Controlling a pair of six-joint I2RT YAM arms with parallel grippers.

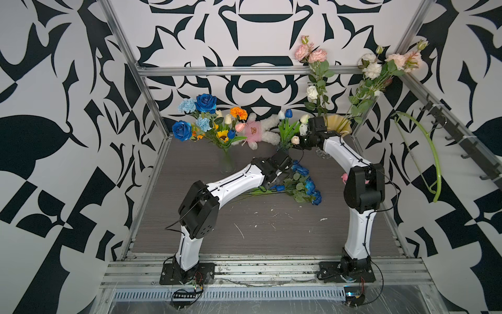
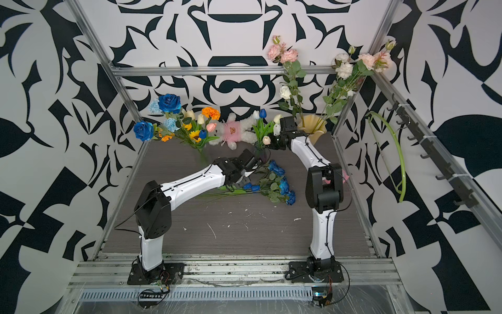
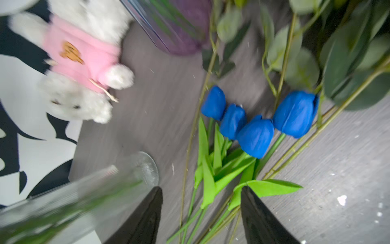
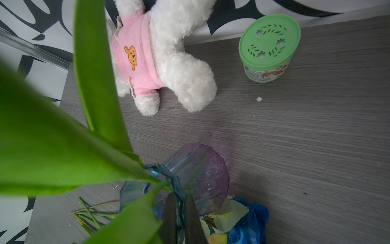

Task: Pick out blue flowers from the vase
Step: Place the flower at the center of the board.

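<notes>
Several blue tulips (image 3: 255, 135) lie on the grey table beside blue roses (image 1: 307, 185), a pile seen in both top views (image 2: 279, 185). My left gripper (image 3: 201, 189) hangs open just over their green stems and holds nothing. My right gripper (image 4: 181, 196) is shut on the rim of the purple-tinted glass vase (image 4: 202, 175), which holds tulip leaves and one blue tulip (image 1: 288, 112). A clear vase (image 1: 226, 163) at the back left holds blue roses (image 1: 206, 103), pale-blue carnations (image 1: 187, 105) and a small blue tulip (image 1: 231, 133).
A white teddy in a pink top (image 1: 256, 130) lies between the two vases. A green-lidded tub (image 4: 269, 46) stands near the back wall. A yellow vase (image 1: 338, 123) with pink and white blooms is at the back right. A green hanger (image 1: 432, 152) hangs on the right wall.
</notes>
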